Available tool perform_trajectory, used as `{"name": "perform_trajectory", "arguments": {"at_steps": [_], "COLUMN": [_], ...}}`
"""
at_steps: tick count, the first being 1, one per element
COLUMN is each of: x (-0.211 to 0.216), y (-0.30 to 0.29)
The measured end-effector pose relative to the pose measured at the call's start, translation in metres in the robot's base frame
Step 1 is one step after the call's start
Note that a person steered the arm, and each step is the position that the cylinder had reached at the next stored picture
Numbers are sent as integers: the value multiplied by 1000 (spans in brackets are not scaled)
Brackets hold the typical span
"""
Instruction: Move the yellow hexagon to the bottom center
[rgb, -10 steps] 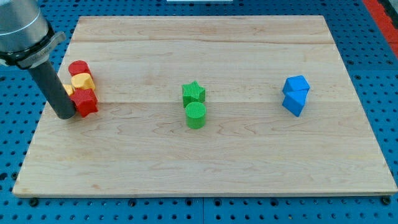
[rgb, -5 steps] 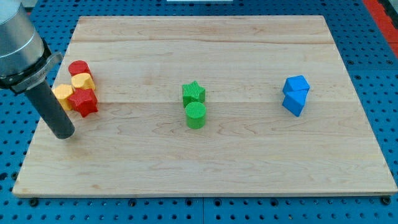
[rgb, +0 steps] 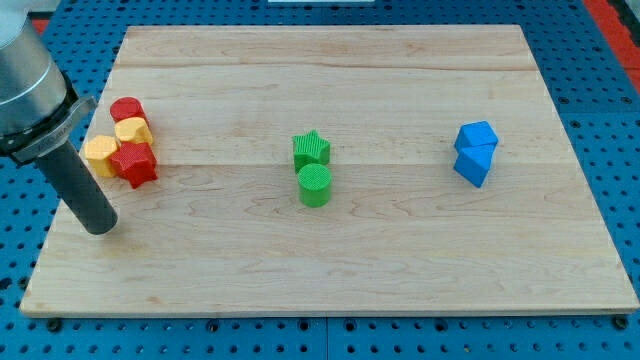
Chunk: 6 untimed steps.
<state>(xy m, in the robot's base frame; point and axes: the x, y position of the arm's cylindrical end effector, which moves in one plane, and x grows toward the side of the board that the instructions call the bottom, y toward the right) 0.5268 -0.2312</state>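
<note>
Above my tip (rgb: 99, 226), apart, seemingly the yellow hexagon (rgb: 100, 157).

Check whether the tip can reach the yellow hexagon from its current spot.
Probably yes: my tip sits below-left of the yellow hexagon, and the red star and another yellow block don't block a straight path.

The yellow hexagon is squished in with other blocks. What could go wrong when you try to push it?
1. The yellow hexagon touches the other yellow block and the red star, so they might slide along too.
2. My tip sits below the cluster, nearest the yellow hexagon and the red star, so I could shove the star by mistake.
</note>
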Motion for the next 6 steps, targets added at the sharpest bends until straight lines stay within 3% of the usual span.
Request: {"name": "perform_trajectory", "arguments": {"at_steps": [2, 5, 6], "x": [5, 5, 4], "y": [31, 179, 198]}}
